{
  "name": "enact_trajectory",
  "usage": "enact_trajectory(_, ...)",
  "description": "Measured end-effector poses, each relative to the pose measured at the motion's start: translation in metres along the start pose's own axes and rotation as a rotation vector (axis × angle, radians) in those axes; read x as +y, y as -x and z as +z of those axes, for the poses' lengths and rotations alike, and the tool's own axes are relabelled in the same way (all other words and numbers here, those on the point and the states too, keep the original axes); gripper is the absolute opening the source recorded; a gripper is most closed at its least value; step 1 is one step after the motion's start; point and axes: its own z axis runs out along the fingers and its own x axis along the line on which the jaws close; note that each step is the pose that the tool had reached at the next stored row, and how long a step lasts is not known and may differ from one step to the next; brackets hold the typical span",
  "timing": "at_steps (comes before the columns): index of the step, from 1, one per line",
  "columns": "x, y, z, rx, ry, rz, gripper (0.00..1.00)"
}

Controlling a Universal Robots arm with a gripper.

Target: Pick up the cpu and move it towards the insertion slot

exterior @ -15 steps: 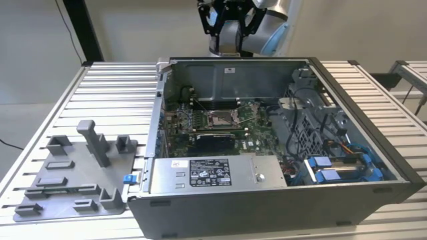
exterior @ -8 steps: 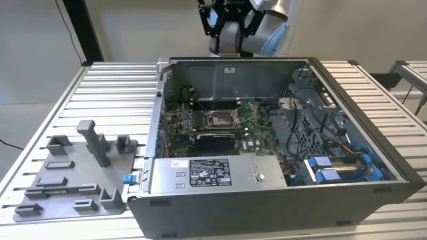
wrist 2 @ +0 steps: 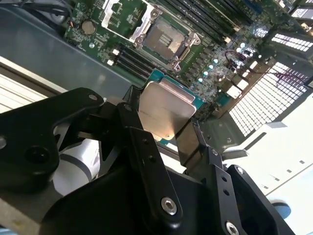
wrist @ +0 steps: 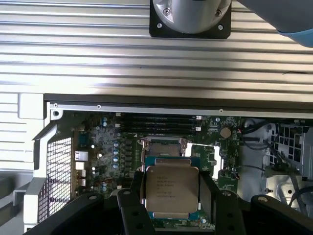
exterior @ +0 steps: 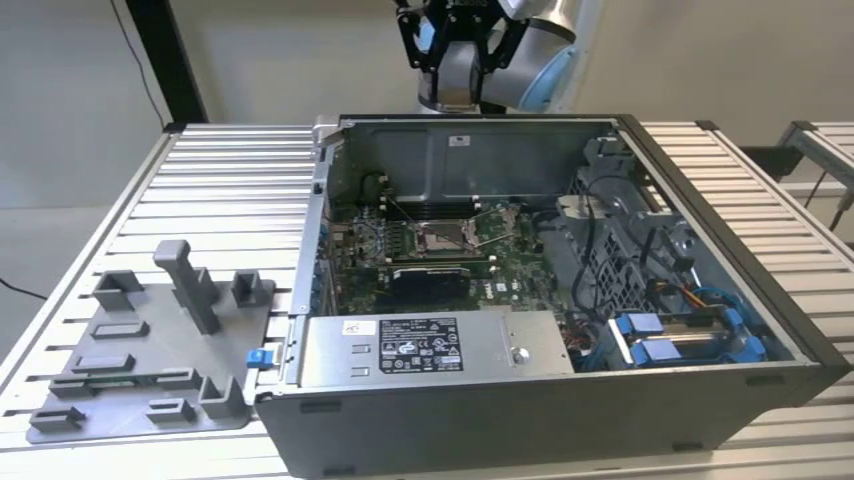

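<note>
- gripper [wrist: 172, 196] clamped on the cpu [wrist: 172, 189]; black fingers [wrist: 135, 188] press on two opposite edges, chip held flat, silvery top facing the first wrist view
- in the second wrist view the cpu [wrist 2: 165, 108] sits between the gripper [wrist 2: 164, 129] fingers, teal-green rim showing around the metal top
- cpu is in the air above the green motherboard [wrist: 105, 147], not touching it
- insertion slot [wrist: 164, 146] lies on the board just past the held chip in the first wrist view, partly covered by it; silver frame visible
- second wrist view: insertion slot [wrist 2: 164, 38] open, tan-grey centre bare, well apart from the chip
- exterior view: arm [exterior: 461, 50] is at the far wall of the open computer case [exterior: 561, 410], high over it; insertion slot [exterior: 438, 236] mid-board, nothing in it
- grey fixture tray [exterior: 147, 340] on the slatted table [exterior: 227, 190] on the exterior view's left of the case
- dark row of memory slots [wrist: 156, 122] behind the socket
</note>
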Motion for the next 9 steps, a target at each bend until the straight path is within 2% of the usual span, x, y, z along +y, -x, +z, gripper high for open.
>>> enact_trajectory(9, -0.0001, 0.0000, 0.0001, 0.0000, 0.0000, 0.000, 0.00)
